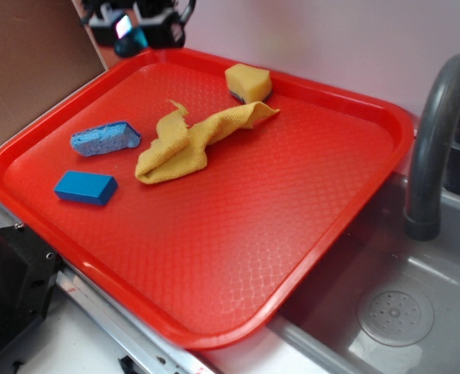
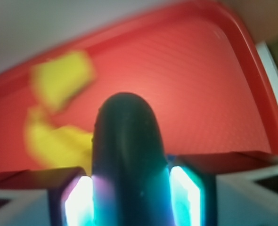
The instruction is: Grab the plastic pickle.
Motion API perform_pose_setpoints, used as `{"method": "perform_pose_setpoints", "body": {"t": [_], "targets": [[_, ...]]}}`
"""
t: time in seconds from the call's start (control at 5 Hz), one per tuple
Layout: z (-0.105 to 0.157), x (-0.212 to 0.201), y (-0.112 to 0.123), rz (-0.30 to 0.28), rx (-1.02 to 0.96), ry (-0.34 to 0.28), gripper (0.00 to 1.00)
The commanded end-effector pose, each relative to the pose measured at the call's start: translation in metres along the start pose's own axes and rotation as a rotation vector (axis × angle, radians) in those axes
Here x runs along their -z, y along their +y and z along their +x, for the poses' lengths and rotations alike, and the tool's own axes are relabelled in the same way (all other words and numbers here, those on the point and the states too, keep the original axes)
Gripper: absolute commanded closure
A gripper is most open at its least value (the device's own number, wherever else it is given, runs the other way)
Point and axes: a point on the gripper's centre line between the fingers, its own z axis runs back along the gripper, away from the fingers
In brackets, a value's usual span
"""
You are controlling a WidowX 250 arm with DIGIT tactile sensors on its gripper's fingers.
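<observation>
The plastic pickle (image 2: 127,155) sits clamped between the two lit pads (image 2: 80,202) of the tool (image 2: 129,200), its dark rounded end poking out above the red tray (image 2: 214,94). From the outside view the tool (image 1: 132,31) hangs up past the tray's far corner, well apart from the yellow cloth (image 1: 187,144), the yellow sponge (image 1: 248,82), the light-blue sponge (image 1: 105,139) and the blue block (image 1: 86,188). The grab looks done to me (the wrist picture is blurred, mind). Smooth plastic slips, so I'd keep the squeeze even and avoid jerks.
</observation>
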Motion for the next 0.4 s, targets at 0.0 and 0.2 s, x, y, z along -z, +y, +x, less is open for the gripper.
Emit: {"method": "perform_pose_setpoints", "body": {"t": [0.0, 0.2], "targets": [[-0.034, -0.100, -0.004, -0.178, 0.059, -0.118, 1.00], [-0.035, -0.084, -0.008, -0.142, 0.012, -0.071, 1.00]]}}
